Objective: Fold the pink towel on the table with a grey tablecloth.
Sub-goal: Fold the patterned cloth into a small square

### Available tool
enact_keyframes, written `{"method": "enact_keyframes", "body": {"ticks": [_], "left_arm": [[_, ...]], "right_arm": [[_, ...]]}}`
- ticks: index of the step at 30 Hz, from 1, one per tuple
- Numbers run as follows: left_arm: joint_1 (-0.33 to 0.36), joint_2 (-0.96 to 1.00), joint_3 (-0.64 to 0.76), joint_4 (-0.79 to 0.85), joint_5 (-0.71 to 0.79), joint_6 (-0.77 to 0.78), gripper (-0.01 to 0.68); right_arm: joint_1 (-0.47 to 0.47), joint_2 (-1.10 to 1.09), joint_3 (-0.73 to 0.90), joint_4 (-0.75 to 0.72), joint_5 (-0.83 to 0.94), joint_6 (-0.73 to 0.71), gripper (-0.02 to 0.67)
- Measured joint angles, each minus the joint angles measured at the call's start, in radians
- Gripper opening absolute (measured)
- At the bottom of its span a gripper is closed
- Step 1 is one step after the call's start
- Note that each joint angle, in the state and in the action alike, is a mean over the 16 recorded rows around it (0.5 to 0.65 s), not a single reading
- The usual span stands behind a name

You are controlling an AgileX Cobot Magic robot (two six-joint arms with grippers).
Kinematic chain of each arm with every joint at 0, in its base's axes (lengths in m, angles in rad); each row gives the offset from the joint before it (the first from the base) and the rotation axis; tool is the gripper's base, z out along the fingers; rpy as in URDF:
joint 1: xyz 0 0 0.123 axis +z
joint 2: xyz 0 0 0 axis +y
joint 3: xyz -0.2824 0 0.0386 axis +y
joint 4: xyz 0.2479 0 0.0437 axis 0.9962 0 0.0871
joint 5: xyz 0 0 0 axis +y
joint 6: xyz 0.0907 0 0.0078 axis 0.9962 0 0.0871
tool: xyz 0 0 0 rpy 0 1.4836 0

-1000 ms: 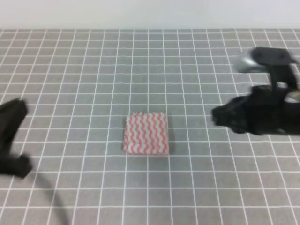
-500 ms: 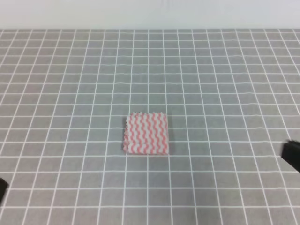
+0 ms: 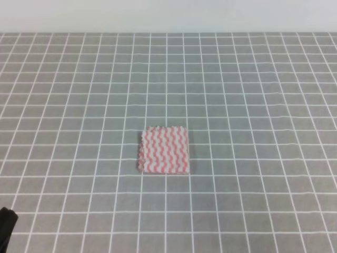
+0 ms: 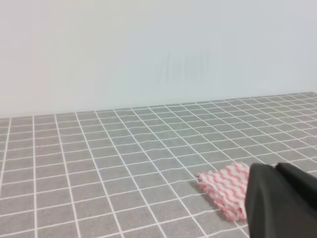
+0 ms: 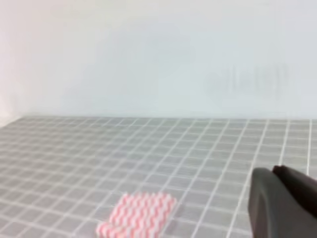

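Lying flat near the middle of the table [image 3: 253, 84], the pink towel [image 3: 164, 149] looked already folded into a small square, which would explain why both arms sat well apart from it. The left gripper [image 4: 282, 203] and right gripper [image 5: 282, 203] showed only as cropped dark shapes; I could not tell whether either was parted or closed.

Three camera views of one gridded tabletop.
The exterior high view looks steeply down from the front. Both wrist views sit low, facing a pale wall [image 4: 148, 49], each with its dark gripper at lower right; all three share the pink towel [image 3: 164, 149] beyond the fingers.
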State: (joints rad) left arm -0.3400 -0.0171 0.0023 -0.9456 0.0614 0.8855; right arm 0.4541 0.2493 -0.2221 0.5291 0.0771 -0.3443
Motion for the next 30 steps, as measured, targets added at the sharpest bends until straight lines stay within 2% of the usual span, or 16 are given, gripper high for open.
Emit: {"method": "enact_keyframes", "body": {"ticks": [7, 20, 24, 30], "left_arm": [[0.000, -0.002, 0.003, 0.000, 0.004, -0.001, -0.004], [0.000, 0.001, 0.005, 0.000, 0.000, -0.003, -0.003], [0.000, 0.000, 0.004, 0.000, 0.003, -0.003, -0.004], [0.000, -0.001, 0.003, 0.000, 0.003, -0.003, -0.004]], "right_arm": [[0.000, -0.030, 0.067, 0.011, -0.060, -0.005, -0.015], [-0.004, -0.045, 0.091, 0.036, -0.098, -0.020, -0.015], [-0.037, -0.056, 0.109, 0.041, -0.113, -0.039, -0.015], [-0.135, -0.114, 0.155, 0.049, -0.084, -0.066, -0.015]]}}
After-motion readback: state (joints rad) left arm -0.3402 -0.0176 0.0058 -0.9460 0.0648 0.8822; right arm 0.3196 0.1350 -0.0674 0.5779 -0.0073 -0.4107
